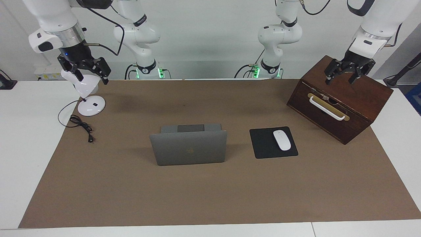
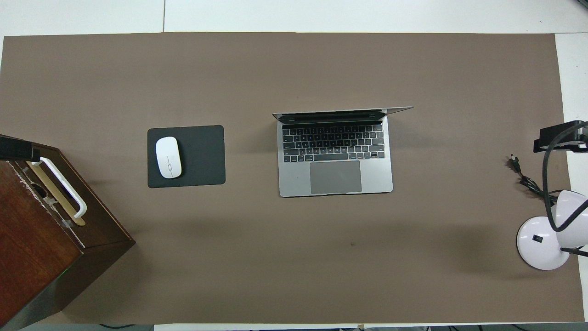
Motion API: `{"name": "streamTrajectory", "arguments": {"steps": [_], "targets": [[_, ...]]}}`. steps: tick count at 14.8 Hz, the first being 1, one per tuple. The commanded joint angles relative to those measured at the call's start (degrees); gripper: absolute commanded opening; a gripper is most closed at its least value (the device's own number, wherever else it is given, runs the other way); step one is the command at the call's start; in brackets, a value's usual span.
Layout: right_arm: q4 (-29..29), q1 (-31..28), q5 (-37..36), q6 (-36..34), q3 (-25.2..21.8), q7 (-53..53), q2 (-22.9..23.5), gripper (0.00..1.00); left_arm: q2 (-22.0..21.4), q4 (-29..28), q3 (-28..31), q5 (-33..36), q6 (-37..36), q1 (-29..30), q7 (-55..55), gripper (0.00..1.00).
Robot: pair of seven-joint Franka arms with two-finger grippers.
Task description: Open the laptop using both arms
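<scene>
Brown matting covered my table; the thin silver-grey laptop (image 1: pixel 188 147) stood already open at frame centre, between my grippers. My right gripper (image 1: pixel 88 73) hung upper left over the white desk lamp (image 1: pixel 86 95), my left gripper (image 1: pixel 348 74) upper right over the dark wooden box (image 1: pixel 342 105), both unclenched, empty, well apart from it.

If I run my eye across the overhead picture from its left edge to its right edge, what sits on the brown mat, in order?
Wooden box → black mouse pad with the white mouse on it → open laptop → black cable → white desk lamp.
</scene>
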Motion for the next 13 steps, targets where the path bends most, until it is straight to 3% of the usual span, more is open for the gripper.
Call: {"name": "streamTrajectory", "arguments": {"steps": [1, 13], "targets": [[-1.3, 0.0, -1.1, -0.3, 0.0, -0.7, -1.2, 1.0, -1.0, -1.6, 0.0, 0.4, 1.3, -0.2, -0.8, 1.0], [-1.3, 0.0, -1.1, -0.1, 0.0, -0.7, -1.2, 1.0, -1.1, -1.6, 0.0, 0.3, 0.8, 0.2, -0.8, 1.0]]}}
